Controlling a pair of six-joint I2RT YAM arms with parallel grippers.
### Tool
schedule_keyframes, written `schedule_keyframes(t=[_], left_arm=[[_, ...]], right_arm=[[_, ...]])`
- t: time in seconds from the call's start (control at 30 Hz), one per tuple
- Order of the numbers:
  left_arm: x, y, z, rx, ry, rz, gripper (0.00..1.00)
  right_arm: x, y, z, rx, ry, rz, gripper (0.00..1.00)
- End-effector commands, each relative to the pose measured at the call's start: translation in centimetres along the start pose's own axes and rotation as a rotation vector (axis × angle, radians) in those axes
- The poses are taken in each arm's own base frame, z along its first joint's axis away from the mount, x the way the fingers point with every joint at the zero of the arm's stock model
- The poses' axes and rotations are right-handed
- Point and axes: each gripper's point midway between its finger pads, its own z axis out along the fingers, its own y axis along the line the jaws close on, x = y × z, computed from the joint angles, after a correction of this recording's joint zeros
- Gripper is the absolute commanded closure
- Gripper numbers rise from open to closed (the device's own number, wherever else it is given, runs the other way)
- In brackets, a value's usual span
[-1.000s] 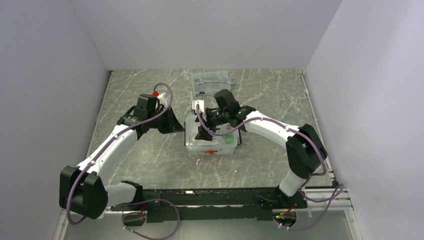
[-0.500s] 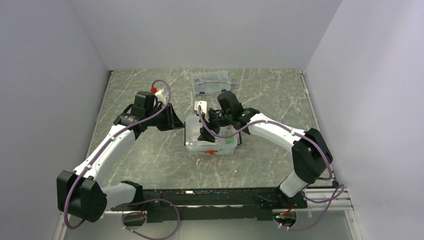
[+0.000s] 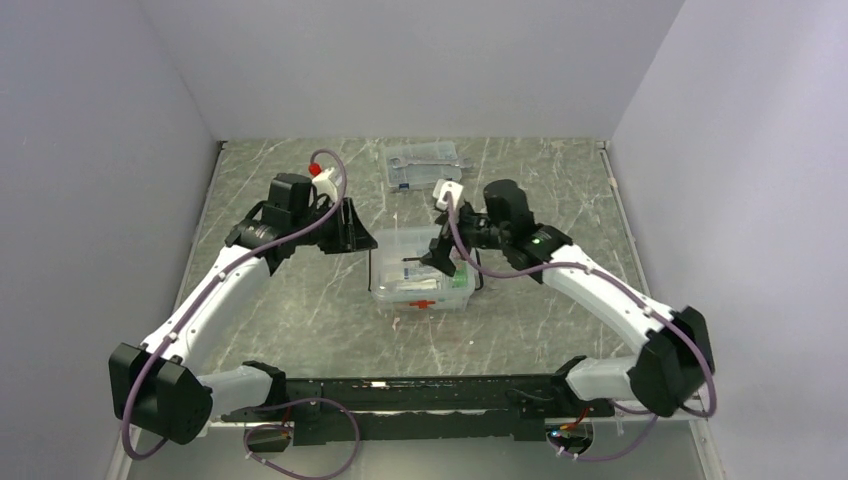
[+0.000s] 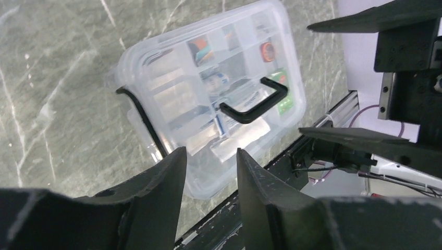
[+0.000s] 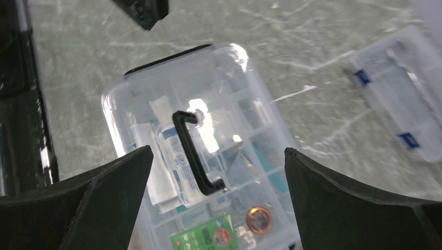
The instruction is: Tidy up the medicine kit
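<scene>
Right wrist view shows the clear, round-cornered plastic medicine kit [image 5: 135, 114] mid-desk, lid on with black handle [image 5: 190, 156], labels too blurred to read, right gripper [image 5: 218, 153] spread wide, left gripper [image 4: 209, 153] narrowly parted, both empty.

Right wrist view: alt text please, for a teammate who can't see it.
A clear rectangular plastic box, lid closed with a black handle on top, sits on the grey marbled table, framed by the open right end effector's dark fingers. A flatter clear case with blue latches lies upper right.
</scene>
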Motion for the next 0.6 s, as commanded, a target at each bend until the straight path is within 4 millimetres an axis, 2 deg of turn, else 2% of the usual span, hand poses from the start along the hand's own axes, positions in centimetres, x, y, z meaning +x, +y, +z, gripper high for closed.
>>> schedule_keyframes(t=[0.0,0.13,0.3,0.43,0.57], left_arm=[[-1.9,-3.3,-0.9,0.092,-0.035,0.13,0.51],[-2.4,-5.2,-0.6,0.147,-0.032,0.226,0.37],[-2.6,-7.3,0.3,0.201,-0.017,0.396,0.18],[-2.9,-8.4,1.8,0.215,-0.006,0.546,0.09],[-3.3,-9.4,3.4,0.249,-0.012,0.687,0.01]], right_arm=[[-3.9,-2.6,-3.7,0.204,-0.139,0.056,0.0],[-4.6,-3.8,-6.7,0.319,-0.197,0.162,0.0],[-5.1,-3.5,-10.0,0.416,-0.261,0.238,0.0],[-4.6,-2.4,-12.0,0.463,-0.305,0.308,0.0],[-3.1,-1.9,-13.6,0.535,-0.339,0.4,0.0]])
